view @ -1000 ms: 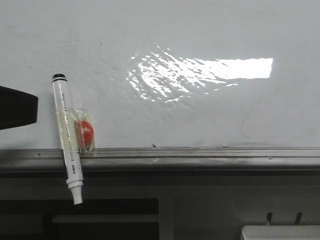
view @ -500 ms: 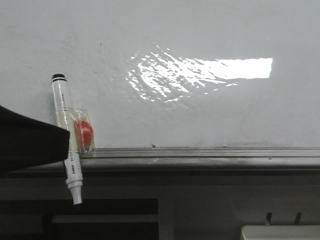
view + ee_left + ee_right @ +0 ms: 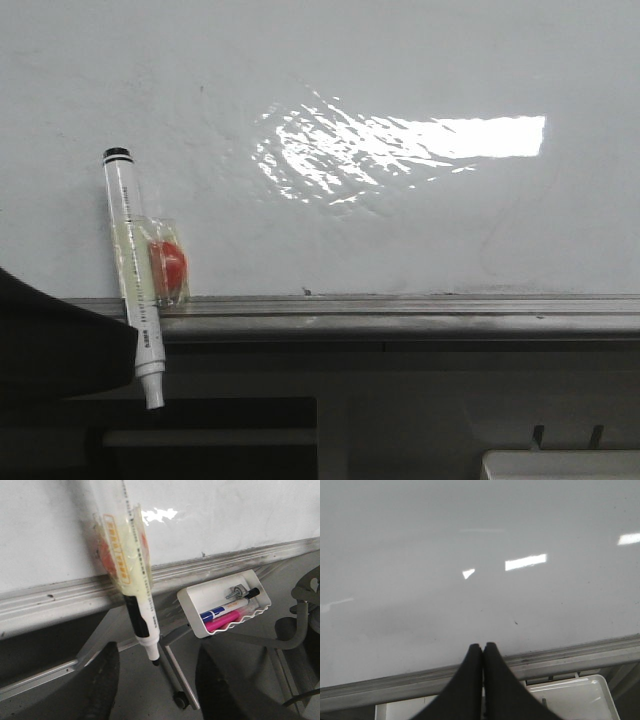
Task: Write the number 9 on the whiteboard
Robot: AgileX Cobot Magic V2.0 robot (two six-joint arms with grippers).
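Observation:
The whiteboard [image 3: 420, 230] is glossy white with glare, and its grey rail [image 3: 400, 316] runs along the lower edge. No number 9 shows on it. A white marker [image 3: 134, 280] hangs tip down at the board's left in a clear sleeve with a red magnet [image 3: 172, 264]. In the left wrist view my left gripper [image 3: 159, 652] is open, its jaws on either side of and just below the marker's [image 3: 131, 590] dark tip, not touching it. My right gripper [image 3: 483, 646] is shut and empty in front of the rail [image 3: 580, 656].
A white tray [image 3: 196, 615] below the rail holds blue, pink and black-capped markers; it also shows in the front view [image 3: 560, 465] and the right wrist view [image 3: 580, 695]. My left arm [image 3: 50, 345] fills the lower left of the front view. A stand leg with a caster [image 3: 181, 699] is on the floor.
My left arm has come in from the left edge and moved down and right, now beside the marker's lower end. The marker and board have not moved.

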